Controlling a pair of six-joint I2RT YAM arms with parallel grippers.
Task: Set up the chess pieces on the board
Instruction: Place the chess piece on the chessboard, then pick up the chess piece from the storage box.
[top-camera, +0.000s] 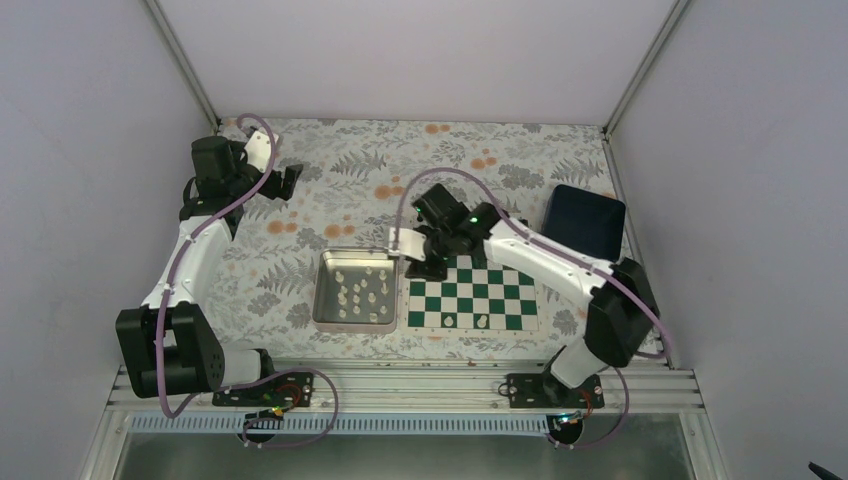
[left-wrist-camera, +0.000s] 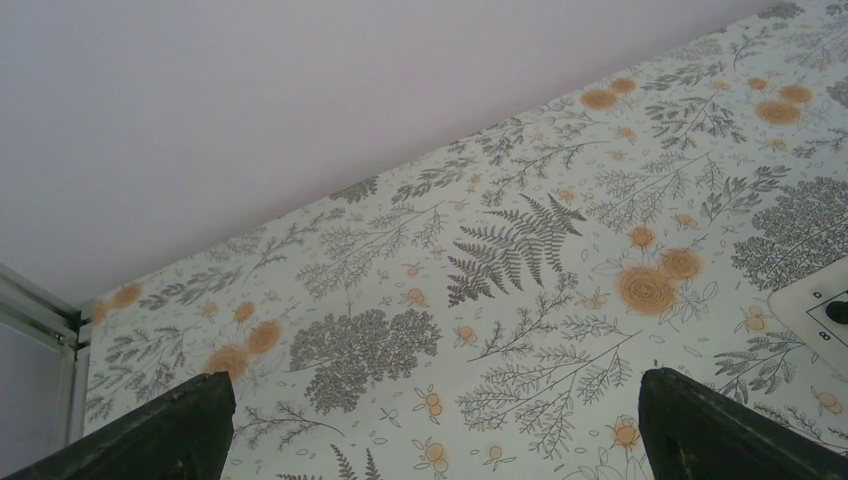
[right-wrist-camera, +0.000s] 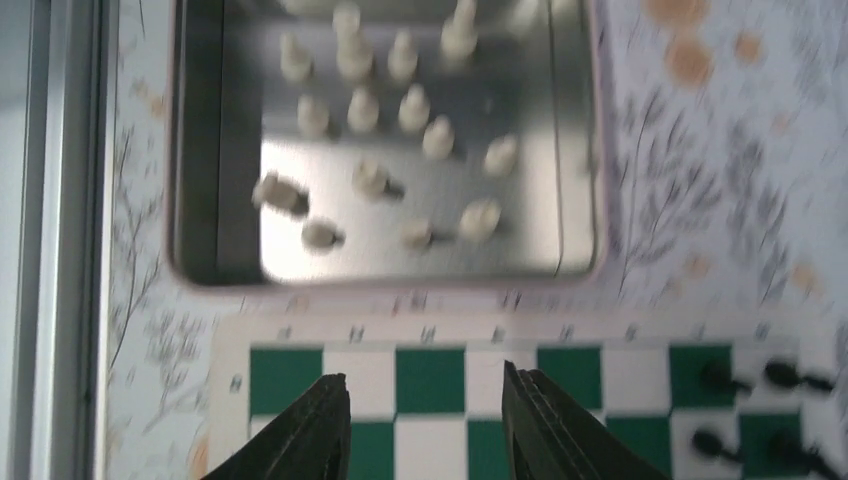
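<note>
step: fetching the next piece, i reckon | right gripper (right-wrist-camera: 425, 378) jaws half apart, empty, above board (top-camera: 480, 300) edge | left gripper (left-wrist-camera: 435, 385) wide open, idle | cream chess pieces (right-wrist-camera: 362, 108) mostly in tray (top-camera: 318, 295) | next: careful pinch on one

From above and behind my bases, the top camera looks down on the whole table (top-camera: 300, 180). My right wrist camera hangs close over the board (right-wrist-camera: 430, 380) and tray (right-wrist-camera: 190, 150), both visible from above too; my left wrist camera looks low across the table toward a wall (left-wrist-camera: 250, 100).
</note>
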